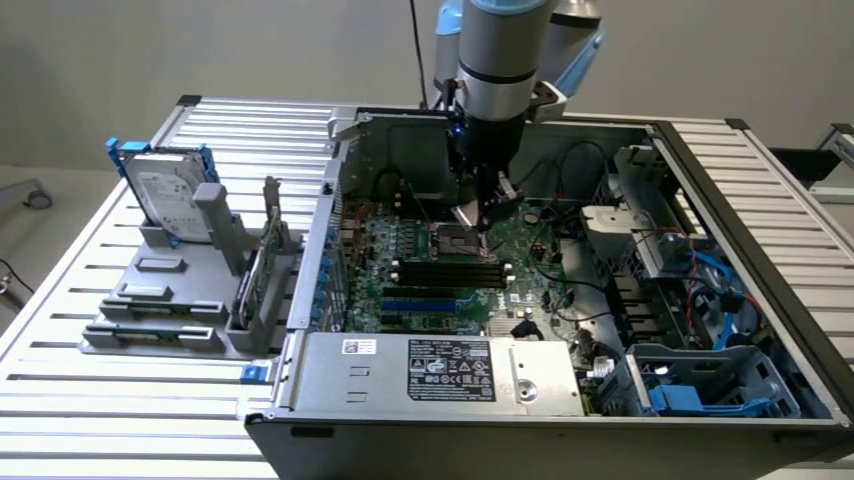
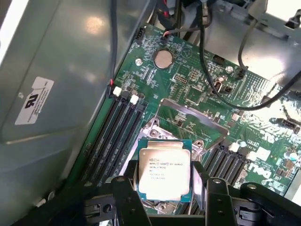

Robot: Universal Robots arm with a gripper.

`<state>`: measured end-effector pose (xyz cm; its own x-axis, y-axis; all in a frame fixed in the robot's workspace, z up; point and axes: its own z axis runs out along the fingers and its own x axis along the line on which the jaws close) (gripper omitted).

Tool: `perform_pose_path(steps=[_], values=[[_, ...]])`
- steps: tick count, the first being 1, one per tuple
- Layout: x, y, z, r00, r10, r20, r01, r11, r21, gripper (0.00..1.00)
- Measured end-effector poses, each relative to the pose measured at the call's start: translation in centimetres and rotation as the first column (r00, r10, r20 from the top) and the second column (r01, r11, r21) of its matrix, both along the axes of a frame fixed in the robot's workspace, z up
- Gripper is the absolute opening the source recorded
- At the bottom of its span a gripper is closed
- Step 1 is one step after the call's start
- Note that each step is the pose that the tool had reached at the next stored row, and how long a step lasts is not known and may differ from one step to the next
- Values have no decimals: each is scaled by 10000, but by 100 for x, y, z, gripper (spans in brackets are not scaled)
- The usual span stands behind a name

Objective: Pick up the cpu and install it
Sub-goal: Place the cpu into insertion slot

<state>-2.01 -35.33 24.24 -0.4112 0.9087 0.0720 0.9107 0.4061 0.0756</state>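
The cpu (image 2: 164, 167), a small square chip with a pale silvery top and printed text, sits between the two black fingers (image 2: 128, 190) of my gripper (image 2: 164, 188). The fingers press against its opposite edges. Just under the chip lies the motherboard's socket (image 2: 155, 129), its metal frame (image 2: 193, 115) swung open. In the exterior view my gripper (image 1: 478, 212) reaches down into the open computer case, right above the socket (image 1: 451, 240).
Black memory slots (image 2: 117, 132) run along both sides of the socket, and cables (image 2: 221, 70) cross the board beyond it. A silver hard drive (image 1: 171, 190) stands in a grey holder at the exterior view's left. The power supply (image 1: 441, 370) fills the case's near side.
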Motion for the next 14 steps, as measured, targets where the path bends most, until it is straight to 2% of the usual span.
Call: perform_pose_path(steps=[8,14], values=[[-15,2,-16,9976,-689,-89,689,9976,-3,55],[-78,16,-42,9944,-1049,-95,1049,9945,-4,55]])
